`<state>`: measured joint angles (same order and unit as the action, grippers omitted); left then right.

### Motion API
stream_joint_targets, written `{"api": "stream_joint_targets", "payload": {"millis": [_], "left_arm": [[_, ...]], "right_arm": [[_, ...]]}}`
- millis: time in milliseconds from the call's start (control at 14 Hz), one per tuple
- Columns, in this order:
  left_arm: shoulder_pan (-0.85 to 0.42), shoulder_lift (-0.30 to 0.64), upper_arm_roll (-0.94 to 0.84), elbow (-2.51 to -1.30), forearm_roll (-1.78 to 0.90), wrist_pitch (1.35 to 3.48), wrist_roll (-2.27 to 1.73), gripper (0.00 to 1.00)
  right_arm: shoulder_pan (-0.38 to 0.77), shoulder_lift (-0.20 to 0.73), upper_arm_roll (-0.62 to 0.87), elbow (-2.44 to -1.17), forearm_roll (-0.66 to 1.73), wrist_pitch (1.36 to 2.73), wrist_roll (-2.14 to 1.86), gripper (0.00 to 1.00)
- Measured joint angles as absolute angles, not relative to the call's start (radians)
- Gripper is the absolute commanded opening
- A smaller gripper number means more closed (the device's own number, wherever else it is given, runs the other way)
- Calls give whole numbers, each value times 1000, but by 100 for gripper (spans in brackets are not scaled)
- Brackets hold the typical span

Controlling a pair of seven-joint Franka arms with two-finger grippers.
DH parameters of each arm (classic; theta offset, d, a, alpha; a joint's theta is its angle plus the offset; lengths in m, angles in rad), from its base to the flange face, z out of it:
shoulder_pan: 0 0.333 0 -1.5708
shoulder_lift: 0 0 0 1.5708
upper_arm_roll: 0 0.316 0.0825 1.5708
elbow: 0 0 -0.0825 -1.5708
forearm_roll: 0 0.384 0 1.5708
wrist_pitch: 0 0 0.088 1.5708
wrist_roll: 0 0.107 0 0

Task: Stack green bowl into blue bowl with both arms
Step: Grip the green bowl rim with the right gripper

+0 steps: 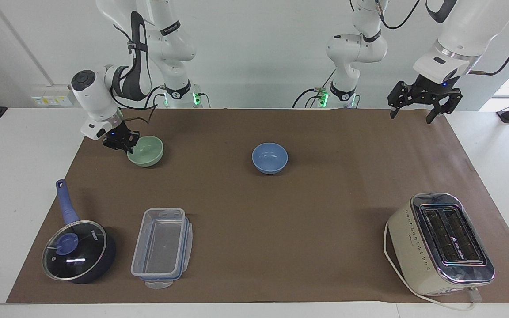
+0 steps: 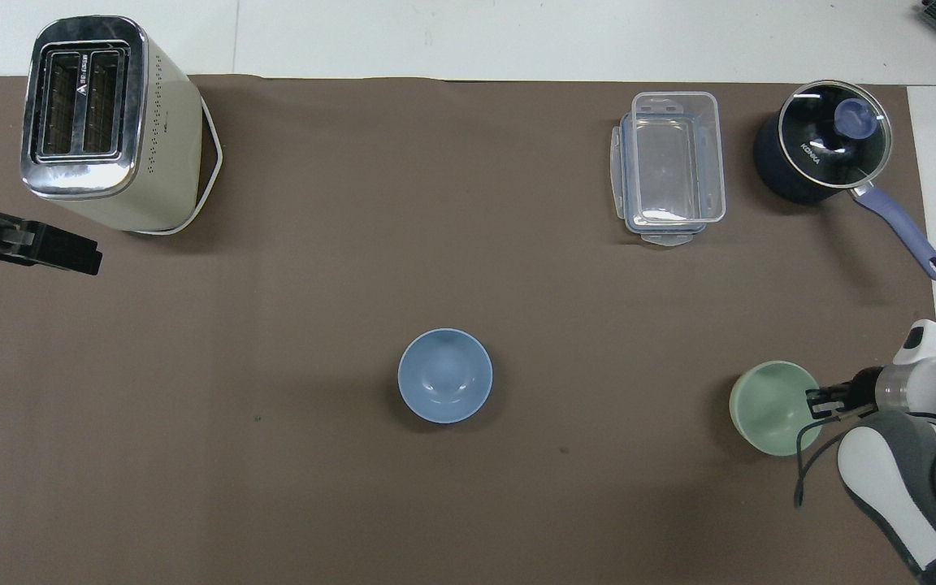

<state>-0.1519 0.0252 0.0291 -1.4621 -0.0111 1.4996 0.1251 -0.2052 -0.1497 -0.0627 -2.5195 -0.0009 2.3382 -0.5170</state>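
Note:
The green bowl (image 1: 147, 152) sits on the brown mat toward the right arm's end of the table. My right gripper (image 1: 124, 142) is shut on the bowl's rim at the edge facing that end, and the bowl looks slightly tilted. In the overhead view the right gripper (image 2: 816, 400) pinches the green bowl (image 2: 773, 408) at its rim. The blue bowl (image 1: 270, 157) stands upright and empty at the middle of the mat (image 2: 444, 375). My left gripper (image 1: 410, 117) is open and empty, raised over the mat's corner at the left arm's end (image 2: 70, 256).
A cream toaster (image 1: 440, 243) stands farther from the robots at the left arm's end. A clear plastic container (image 1: 162, 247) and a dark blue saucepan with a glass lid (image 1: 77, 249) lie farther from the robots than the green bowl.

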Motion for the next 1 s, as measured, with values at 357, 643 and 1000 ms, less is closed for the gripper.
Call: {"api": "stream_joint_targets", "payload": {"millis": [357, 643, 1000], "left_arm": [[-145, 13, 28, -1494, -11, 1503, 128, 100], [-141, 12, 28, -1507, -12, 1507, 128, 100], [-138, 11, 29, -1511, -13, 1508, 128, 100]], "right_arm": [[-201, -160, -58, -2361, 41, 2115, -517, 0], [-198, -177, -15, -2258, 79, 1998, -490, 0], [-188, -196, 164, -2132, 81, 1866, -240, 0]]}}
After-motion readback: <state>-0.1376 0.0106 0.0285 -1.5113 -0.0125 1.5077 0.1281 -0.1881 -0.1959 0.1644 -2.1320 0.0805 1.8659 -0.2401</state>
